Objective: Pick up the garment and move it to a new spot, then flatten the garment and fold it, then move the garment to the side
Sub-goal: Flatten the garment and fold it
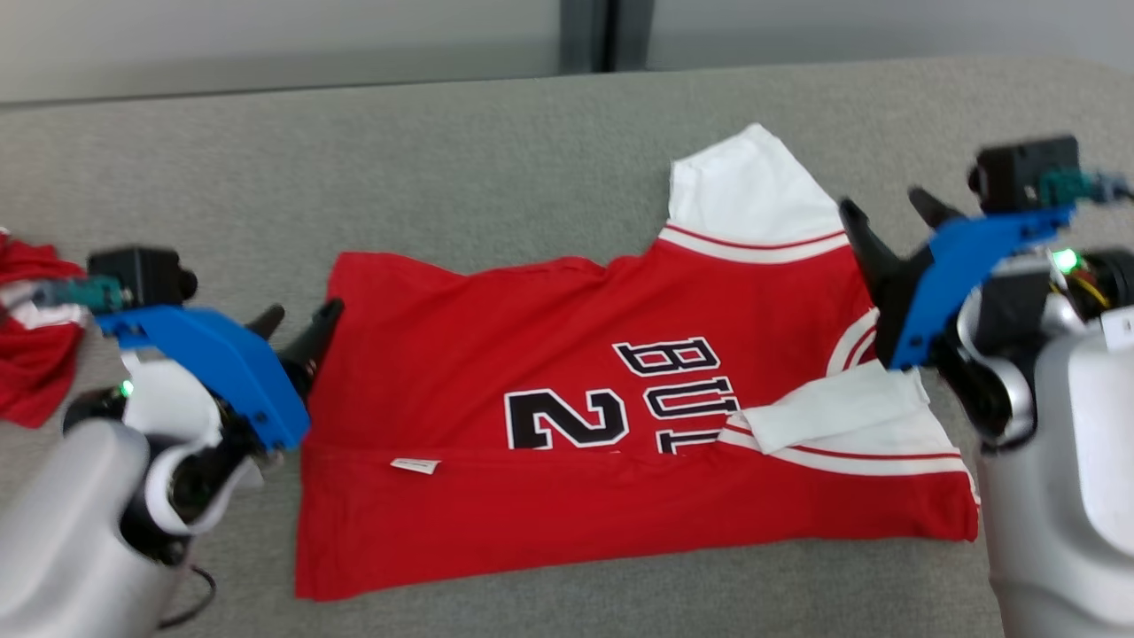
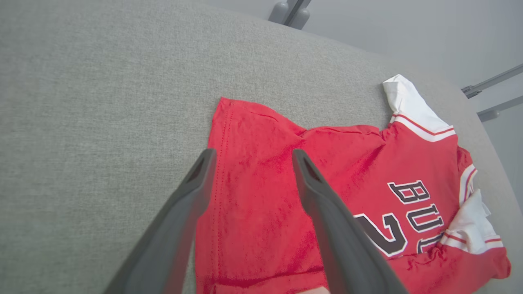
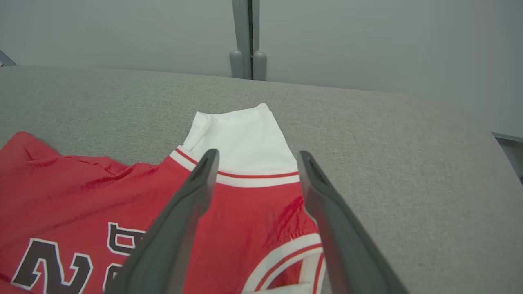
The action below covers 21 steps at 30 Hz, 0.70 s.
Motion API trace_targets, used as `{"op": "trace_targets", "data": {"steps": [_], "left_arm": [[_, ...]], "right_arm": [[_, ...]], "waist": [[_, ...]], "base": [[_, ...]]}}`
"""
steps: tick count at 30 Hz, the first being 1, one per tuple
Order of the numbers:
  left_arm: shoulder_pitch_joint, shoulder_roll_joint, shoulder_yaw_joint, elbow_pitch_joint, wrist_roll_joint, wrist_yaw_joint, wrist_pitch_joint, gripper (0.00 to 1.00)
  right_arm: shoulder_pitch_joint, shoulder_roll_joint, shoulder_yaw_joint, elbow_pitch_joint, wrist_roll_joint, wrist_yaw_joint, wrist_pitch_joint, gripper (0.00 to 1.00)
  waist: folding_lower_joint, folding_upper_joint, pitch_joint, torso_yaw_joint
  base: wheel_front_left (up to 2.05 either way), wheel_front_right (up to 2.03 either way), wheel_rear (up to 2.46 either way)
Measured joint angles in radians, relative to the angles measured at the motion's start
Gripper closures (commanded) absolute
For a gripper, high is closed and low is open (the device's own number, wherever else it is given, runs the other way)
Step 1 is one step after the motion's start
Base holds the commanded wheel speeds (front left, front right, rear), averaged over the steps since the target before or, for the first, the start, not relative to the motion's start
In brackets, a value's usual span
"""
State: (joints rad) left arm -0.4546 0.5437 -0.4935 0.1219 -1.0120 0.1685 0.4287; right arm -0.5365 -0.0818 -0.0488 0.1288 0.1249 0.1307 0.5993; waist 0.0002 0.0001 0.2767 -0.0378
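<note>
Grey, felt-like tabletop (image 1: 496, 159) fills the scene, with a pale wall (image 1: 266, 35) and a dark upright post (image 1: 585, 35) beyond the jersey's far side. A red jersey (image 1: 549, 354) with white sleeves, striped trim and black lettering, a large "2" and "BU" among it, lies spread on this surface with its length running across the head view. Its near long edge is doubled over onto the body, and a small white label (image 1: 415, 465) shows along that fold line. One white sleeve (image 1: 744, 190) sticks out flat from the jersey's far edge. The other white sleeve (image 1: 833, 416) is folded back onto the red body, partly covering the lettering.

The left gripper (image 1: 301, 310) is at the jersey's hem end, by the far corner. Its two dark fingers are spread wide with nothing between them; in the left wrist view one finger is over bare tabletop just beside the hem, the other over red cloth. The right gripper (image 1: 886, 204) is at the jersey's collar end, fingers likewise wide apart and empty, straddling the seam of the far sleeve.

A crumpled red and white cloth (image 1: 31, 346) lies well apart from the jersey, beyond its hem end.
</note>
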Motion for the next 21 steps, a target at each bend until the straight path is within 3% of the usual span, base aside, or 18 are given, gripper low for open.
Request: {"op": "trace_targets", "data": {"steps": [7, 13, 21], "left_arm": [[-0.207, 0.082, 0.028, 0.084, -0.044, -0.047, 0.178, 0.0], [-0.298, 0.135, -0.002, 0.1, -0.041, -0.046, 0.32, 0.0], [-0.327, 0.151, -0.028, 0.084, -0.031, -0.052, 0.371, 0.0]], "right_arm": [[-0.262, -0.026, 0.097, 0.169, 0.037, 0.0, 0.01, 0.0], [-0.391, -0.03, 0.127, 0.282, 0.049, 0.0, -0.048, 0.0], [-0.45, -0.03, 0.131, 0.385, 0.057, 0.0, -0.118, 0.0]], "waist": [[0.0003, 0.0003, 0.124, -0.059], [0.0003, 0.0004, 0.213, -0.085], [-0.0001, 0.0003, 0.248, -0.098]], "base": [[0.0, 0.0, 0.0], [0.0, 0.0, 0.0], [0.0, 0.0, 0.0]]}}
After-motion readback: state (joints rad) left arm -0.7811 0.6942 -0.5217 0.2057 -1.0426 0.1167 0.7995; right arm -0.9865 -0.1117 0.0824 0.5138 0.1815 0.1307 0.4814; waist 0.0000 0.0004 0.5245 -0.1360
